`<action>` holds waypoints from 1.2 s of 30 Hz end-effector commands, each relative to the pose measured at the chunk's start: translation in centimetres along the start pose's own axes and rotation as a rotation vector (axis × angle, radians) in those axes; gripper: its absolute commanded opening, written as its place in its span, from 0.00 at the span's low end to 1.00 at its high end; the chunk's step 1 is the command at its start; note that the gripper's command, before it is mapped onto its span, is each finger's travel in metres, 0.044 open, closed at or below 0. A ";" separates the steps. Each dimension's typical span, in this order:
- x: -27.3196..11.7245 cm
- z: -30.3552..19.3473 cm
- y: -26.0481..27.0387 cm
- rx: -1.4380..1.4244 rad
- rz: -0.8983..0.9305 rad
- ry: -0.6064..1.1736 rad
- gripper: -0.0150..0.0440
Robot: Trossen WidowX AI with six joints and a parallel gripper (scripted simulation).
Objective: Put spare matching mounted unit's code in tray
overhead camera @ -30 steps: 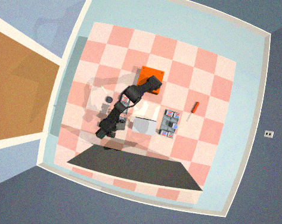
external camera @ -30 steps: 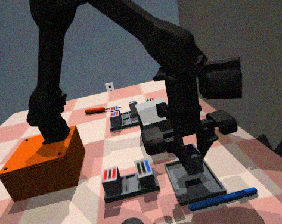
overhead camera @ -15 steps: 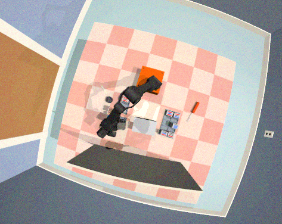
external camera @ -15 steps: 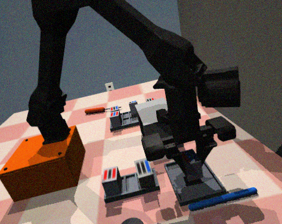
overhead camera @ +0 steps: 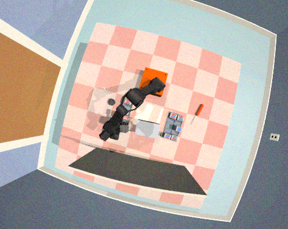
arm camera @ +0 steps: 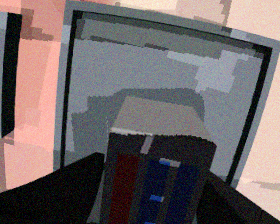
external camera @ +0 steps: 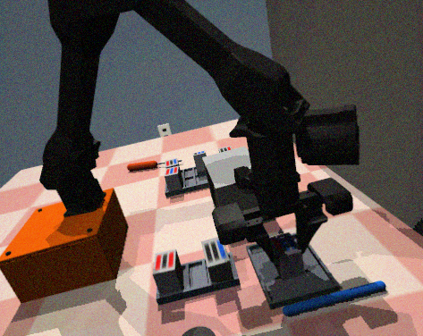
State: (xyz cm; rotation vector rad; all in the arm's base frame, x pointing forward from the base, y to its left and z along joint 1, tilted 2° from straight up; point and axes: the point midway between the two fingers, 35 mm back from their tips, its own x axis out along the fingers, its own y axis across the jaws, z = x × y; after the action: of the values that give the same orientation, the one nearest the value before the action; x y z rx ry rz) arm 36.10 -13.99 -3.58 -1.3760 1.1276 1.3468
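The dark grey tray (external camera: 302, 298) (arm camera: 131, 70) lies flat on the checked surface. A grey block-shaped spare (external camera: 292, 266) (arm camera: 161, 117) with one red and two blue stripes on top appears to stand upright on its floor. My gripper (external camera: 290, 256) (arm camera: 151, 171) reaches down over the tray. It is partly open, with its fingers on both sides of the spare and narrow gaps beside it. In the top view the arm hides the fingertips. No printed code is readable, and I cannot tell which unit is the mounted one.
A holder (overhead camera: 128, 109) (external camera: 195, 292) with two striped blocks is beside the tray. A blue rod (external camera: 334, 298) lies along the tray's near side. A pale panel (overhead camera: 147, 128) (external camera: 229, 166) stands between the tray and a larger holder (overhead camera: 173, 126). An orange-handled screwdriver (overhead camera: 199, 109) (external camera: 142, 166) lies farther off.
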 end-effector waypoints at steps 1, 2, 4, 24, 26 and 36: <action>-0.1 0.0 0.0 0.000 -0.001 0.000 0.74; -0.1 0.0 0.0 0.000 -0.001 0.000 0.79; -0.1 0.0 0.0 0.000 -0.001 0.000 0.88; -11.3 -0.1 -0.2 -0.006 -0.017 0.010 1.00; -11.3 -0.1 -0.2 -0.006 -0.017 0.010 1.00; -11.3 -0.1 -0.2 -0.006 -0.017 0.010 1.00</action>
State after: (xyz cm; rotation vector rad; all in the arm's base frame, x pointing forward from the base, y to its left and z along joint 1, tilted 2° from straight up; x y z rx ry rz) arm 36.23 -13.78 7.62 -1.3929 1.1183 1.3361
